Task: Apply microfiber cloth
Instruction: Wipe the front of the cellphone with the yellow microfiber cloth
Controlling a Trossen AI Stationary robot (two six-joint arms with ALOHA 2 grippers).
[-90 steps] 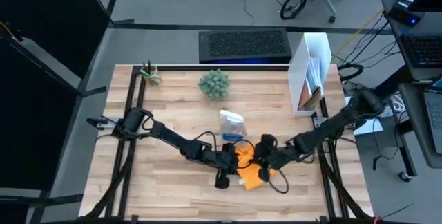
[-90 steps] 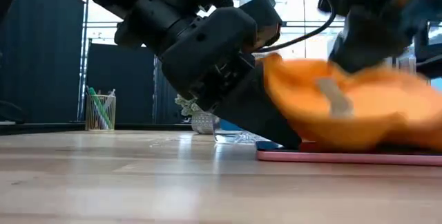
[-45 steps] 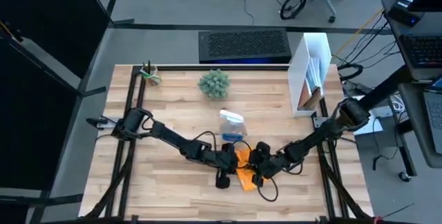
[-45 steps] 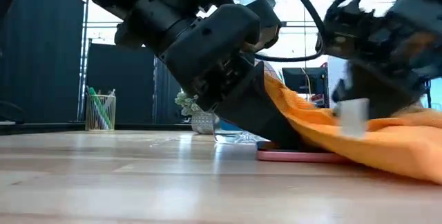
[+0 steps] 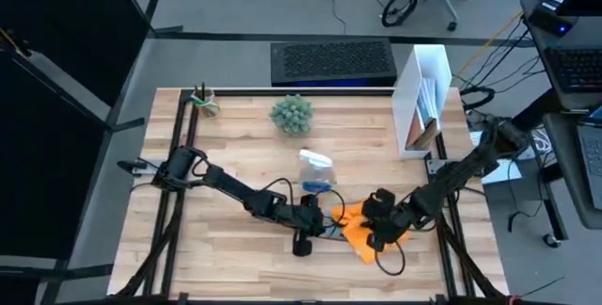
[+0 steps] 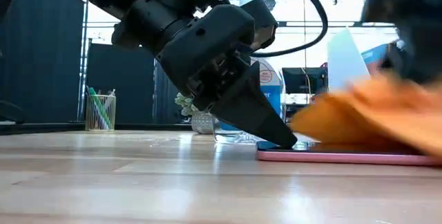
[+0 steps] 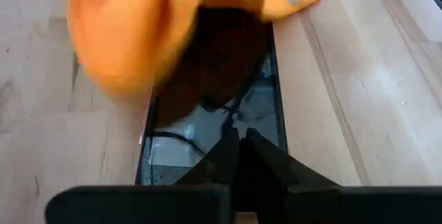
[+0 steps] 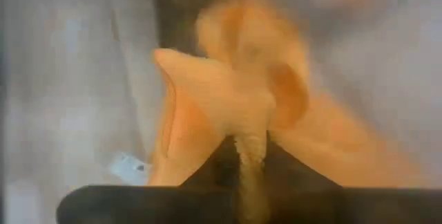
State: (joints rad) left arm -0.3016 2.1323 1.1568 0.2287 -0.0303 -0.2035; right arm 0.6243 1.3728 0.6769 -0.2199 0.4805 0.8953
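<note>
On the wood counter by a dim room, the cloth, pinched in the right claw, has been dragged rightward along the phone, pinned by the closed left claw.

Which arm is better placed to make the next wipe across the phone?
The right. Its gripper is shut on the cloth, which lies over the phone's far end. The left gripper is shut, pinning the phone's near end.

Left gripper tips together, pressed low — right gripper pinched closed alongside.
</note>
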